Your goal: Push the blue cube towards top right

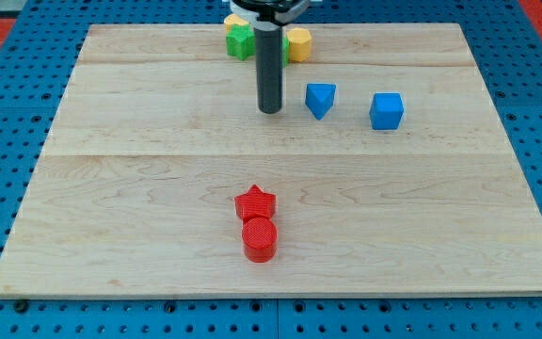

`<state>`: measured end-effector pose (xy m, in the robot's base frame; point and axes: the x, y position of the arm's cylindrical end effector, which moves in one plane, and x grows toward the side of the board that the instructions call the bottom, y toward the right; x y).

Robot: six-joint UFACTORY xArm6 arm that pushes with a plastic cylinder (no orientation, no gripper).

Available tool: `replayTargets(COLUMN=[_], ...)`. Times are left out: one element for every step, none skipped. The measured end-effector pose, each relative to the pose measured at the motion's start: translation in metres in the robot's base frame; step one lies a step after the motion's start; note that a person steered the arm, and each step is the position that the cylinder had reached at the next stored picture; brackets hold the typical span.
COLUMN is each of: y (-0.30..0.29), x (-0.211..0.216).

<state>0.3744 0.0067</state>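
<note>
My tip (pixel 270 110) stands just left of the blue wedge-like block (pixel 320 99). The blue cube (pixel 386 110) sits farther right, seemingly untouched. No gripper here; the push remains undone.

Blocks on the bench (pixel 111 207), eight visible:
- blue, two: cube (pixel 386 110), triangular block (pixel 320 99)
- red, two: star (pixel 255 202), cylinder (pixel 259 239)
- yellow, two (pixel 298 43) (pixel 233 21)
- green, two (pixel 241 41)

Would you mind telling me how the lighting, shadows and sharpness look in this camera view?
Camera view: lighting is even and diffuse, no glare on the wooden board; the blue cube and red cylinder cast only faint, short shadows; block edges are crisp; my tip is sharp, showing no motion blur.
</note>
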Motion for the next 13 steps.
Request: replayTargets(y=[0.031, 0.079, 0.126, 0.135, 0.18, 0.182, 0.183, 0.207, 0.239, 0.236, 0.234, 0.255, 0.267], x=[0.028, 0.029, 0.017, -0.026, -0.037, -0.007, 0.024, 0.045, 0.028, -0.022, -0.08, -0.058, -0.001])
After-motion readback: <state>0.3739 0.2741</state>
